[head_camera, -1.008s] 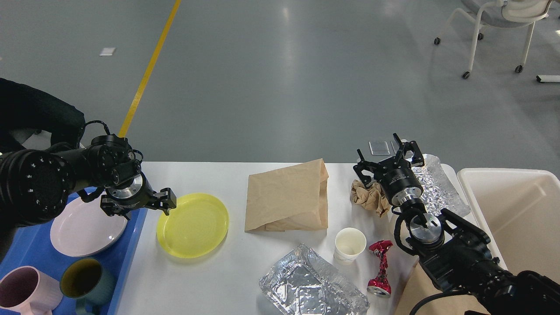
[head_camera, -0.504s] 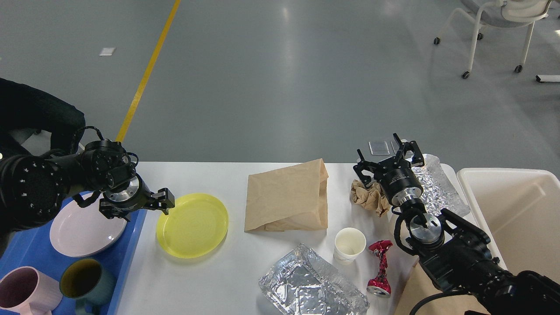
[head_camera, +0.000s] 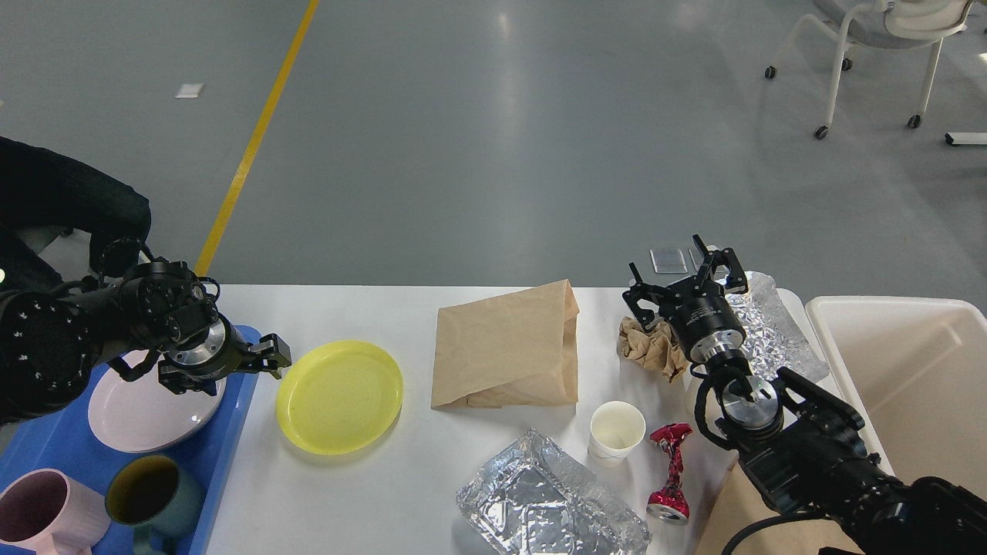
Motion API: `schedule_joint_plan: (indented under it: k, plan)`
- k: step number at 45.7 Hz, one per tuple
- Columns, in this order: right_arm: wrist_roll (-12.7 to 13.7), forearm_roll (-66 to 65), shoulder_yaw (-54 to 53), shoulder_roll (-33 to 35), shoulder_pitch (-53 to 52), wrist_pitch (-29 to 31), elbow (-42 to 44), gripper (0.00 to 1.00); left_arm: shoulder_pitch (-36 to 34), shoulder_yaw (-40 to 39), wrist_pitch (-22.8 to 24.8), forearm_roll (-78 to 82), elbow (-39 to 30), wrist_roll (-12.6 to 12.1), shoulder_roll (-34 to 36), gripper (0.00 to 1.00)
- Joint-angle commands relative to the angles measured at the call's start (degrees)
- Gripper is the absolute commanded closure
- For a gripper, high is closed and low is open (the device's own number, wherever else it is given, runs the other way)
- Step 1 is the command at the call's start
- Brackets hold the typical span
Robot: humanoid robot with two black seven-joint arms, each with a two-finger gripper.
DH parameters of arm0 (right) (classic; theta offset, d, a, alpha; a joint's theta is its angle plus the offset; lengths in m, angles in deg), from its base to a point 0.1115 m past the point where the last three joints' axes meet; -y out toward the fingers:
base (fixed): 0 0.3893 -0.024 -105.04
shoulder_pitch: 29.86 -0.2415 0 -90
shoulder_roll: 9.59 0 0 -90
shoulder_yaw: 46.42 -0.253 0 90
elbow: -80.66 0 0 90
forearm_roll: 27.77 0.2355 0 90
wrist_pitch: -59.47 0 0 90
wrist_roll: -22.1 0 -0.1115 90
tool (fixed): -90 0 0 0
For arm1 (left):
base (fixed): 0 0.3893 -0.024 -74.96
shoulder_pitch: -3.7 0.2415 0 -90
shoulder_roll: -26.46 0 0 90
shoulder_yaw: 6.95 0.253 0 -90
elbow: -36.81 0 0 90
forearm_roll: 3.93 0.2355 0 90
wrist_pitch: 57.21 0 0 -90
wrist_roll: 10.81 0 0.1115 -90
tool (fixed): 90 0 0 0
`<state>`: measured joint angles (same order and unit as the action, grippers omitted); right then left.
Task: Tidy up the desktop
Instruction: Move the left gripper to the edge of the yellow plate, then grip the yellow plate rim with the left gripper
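Observation:
The white desktop [head_camera: 308,501] carries a yellow plate [head_camera: 339,397], a brown paper bag [head_camera: 509,347], a crumpled brown paper ball [head_camera: 648,347], a paper cup [head_camera: 617,432], a crushed red can [head_camera: 671,470] and a foil tray [head_camera: 547,501]. My left gripper [head_camera: 227,370] is open and empty, over the blue tray's right edge, just left of the yellow plate. My right gripper [head_camera: 682,281] is open and empty, above the far side of the paper ball.
The blue tray [head_camera: 46,439] at the left holds a pale pink plate [head_camera: 146,408], a pink mug [head_camera: 38,512] and a teal mug [head_camera: 150,493]. Crumpled foil [head_camera: 771,324] lies beside a cream bin [head_camera: 910,370] at the right. A chair [head_camera: 887,46] stands far off.
My left gripper has drawn back to the left, from the yellow plate's rim to over the blue tray's edge. The plate and the right arm have not moved.

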<state>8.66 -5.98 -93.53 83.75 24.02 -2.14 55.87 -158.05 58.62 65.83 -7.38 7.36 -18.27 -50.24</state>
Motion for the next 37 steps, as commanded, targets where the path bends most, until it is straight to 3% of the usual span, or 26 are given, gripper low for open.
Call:
schedule_joint_plan:
  k: [1, 14, 22, 37]
  plan:
    - [0.00, 0.00, 0.00, 0.00, 0.00, 0.00, 0.00, 0.00, 0.13, -0.44, -0.08, 0.03, 0.89, -0.01, -0.37, 0.07]
    - [0.00, 0.00, 0.00, 0.00, 0.00, 0.00, 0.00, 0.00, 1.44, -1.93, -3.33, 0.03, 1.60, 0.17, -0.81, 0.07]
    - [0.00, 0.00, 0.00, 0.00, 0.00, 0.00, 0.00, 0.00, 2.94, -5.10, -3.33, -0.06, 1.69, 1.31, -0.20, 0.07]
    - [0.00, 0.00, 0.00, 0.00, 0.00, 0.00, 0.00, 0.00, 6.54, -13.36, -3.24, -0.15, 1.69, 1.04, 2.09, 0.07]
